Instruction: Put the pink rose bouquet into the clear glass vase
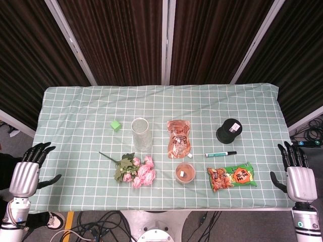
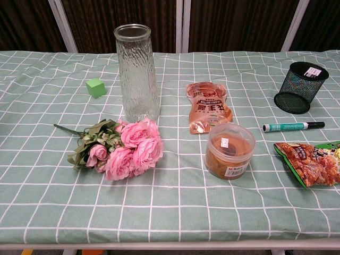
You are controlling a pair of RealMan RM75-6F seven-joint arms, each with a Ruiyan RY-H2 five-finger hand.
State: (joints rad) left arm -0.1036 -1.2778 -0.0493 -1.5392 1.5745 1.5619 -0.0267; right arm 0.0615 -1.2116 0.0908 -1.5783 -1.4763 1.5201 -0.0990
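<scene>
**Lying flat beside the vase**

Resting on the desk [image 1: 75,108], the rose bouquet [image 2: 125,149] lies just in front of the upright glass vase [image 2: 137,74]. Left hand [image 1: 26,171] and right hand [image 1: 299,174] hover at opposite desk edges, fingers spread, holding nothing.

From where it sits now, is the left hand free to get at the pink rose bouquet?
Probably yes. The left hand is open at the table's edge, and only bare checked cloth lies between it and the pink rose bouquet. The clear glass vase stands behind the flowers, out of the path.
</scene>
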